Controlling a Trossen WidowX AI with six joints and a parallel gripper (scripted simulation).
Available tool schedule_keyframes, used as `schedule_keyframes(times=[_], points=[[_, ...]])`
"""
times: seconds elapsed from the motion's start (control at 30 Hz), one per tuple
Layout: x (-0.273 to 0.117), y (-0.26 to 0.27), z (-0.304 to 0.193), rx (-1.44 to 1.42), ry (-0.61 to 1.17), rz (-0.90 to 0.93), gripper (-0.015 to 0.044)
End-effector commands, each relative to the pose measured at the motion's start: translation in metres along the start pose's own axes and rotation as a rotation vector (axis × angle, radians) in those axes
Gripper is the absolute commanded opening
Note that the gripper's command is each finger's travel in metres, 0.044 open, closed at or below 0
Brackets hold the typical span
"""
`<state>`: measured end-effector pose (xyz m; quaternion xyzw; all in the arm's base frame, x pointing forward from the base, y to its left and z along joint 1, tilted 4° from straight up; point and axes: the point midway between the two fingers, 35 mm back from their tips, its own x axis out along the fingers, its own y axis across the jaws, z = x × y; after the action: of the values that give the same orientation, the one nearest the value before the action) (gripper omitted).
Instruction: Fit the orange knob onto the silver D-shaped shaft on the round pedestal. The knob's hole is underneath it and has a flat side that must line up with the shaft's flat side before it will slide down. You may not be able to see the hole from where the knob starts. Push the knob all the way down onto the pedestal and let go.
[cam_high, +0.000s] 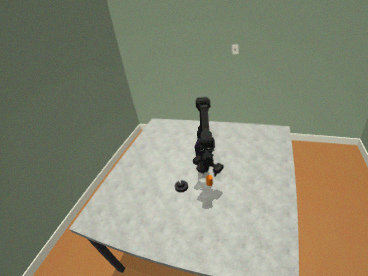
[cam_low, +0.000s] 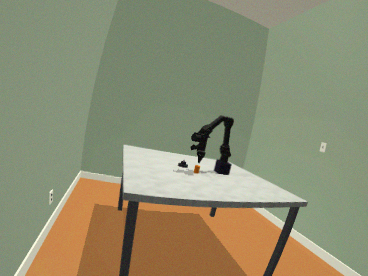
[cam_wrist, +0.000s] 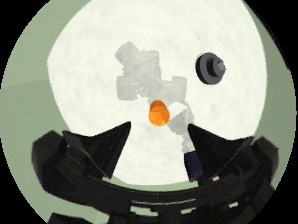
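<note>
The orange knob (cam_high: 209, 180) (cam_low: 197, 169) (cam_wrist: 159, 115) stands upright on the table, apart from the pedestal. Its underside and hole are hidden. My gripper (cam_high: 209, 171) (cam_low: 200, 161) (cam_wrist: 160, 125) is open and empty, above the knob; in the wrist view the knob shows between and slightly beyond the spread fingertips. The dark round pedestal (cam_high: 181, 186) (cam_low: 183, 164) (cam_wrist: 203, 69) stands to the knob's left in the top view and to its upper right in the wrist view. Its short shaft (cam_wrist: 220, 67) is bare and grey; I cannot make out its flat side.
The pale table (cam_high: 250, 215) (cam_low: 165, 185) carries the arm's base, behind the knob in the top view. Grey shadows of the arm lie around the knob. The table's near edge is well in front of the knob and the pedestal in the top view.
</note>
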<state>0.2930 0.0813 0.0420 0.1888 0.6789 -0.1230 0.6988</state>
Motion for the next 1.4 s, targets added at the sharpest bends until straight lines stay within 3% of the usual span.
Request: schedule_keyframes(times=[0.0,1.37], points=[[0.002,-0.001,0.0,-0.006,-0.002,-0.003,0.044],[0.072,-0.001,0.001,-0.005,-0.001,-0.003,0.044]])
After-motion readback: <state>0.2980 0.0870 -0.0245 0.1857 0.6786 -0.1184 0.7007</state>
